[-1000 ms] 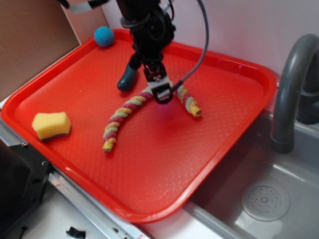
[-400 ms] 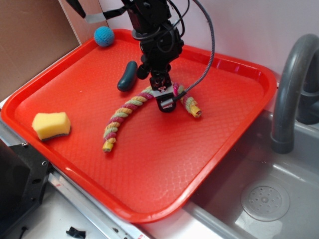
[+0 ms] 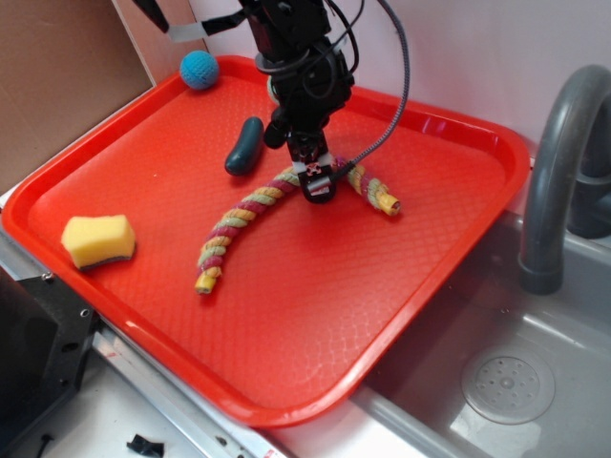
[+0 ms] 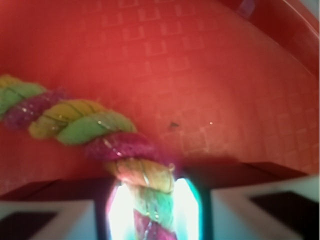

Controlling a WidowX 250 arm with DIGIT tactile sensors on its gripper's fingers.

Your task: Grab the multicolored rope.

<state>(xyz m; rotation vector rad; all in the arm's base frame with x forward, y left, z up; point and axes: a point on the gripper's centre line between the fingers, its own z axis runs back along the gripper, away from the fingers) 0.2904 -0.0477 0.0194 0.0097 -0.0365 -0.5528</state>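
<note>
Rope [image 3: 250, 207] is laid curved across the tray's [image 3: 315, 324] middle and the gripper is closing on it at its bend; in the blurred wrist view it lies between the fingers [image 4: 50, 220].

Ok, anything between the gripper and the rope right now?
Nothing visible. The gripper is already at the rope, which runs between its fingers in the wrist view. The cucumber piece lies clear, off to one side.

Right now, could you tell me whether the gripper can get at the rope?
Yes, it seems so: the gripper already sits at the bend of the rope, whose strands run between its fingers in the wrist view.
</note>
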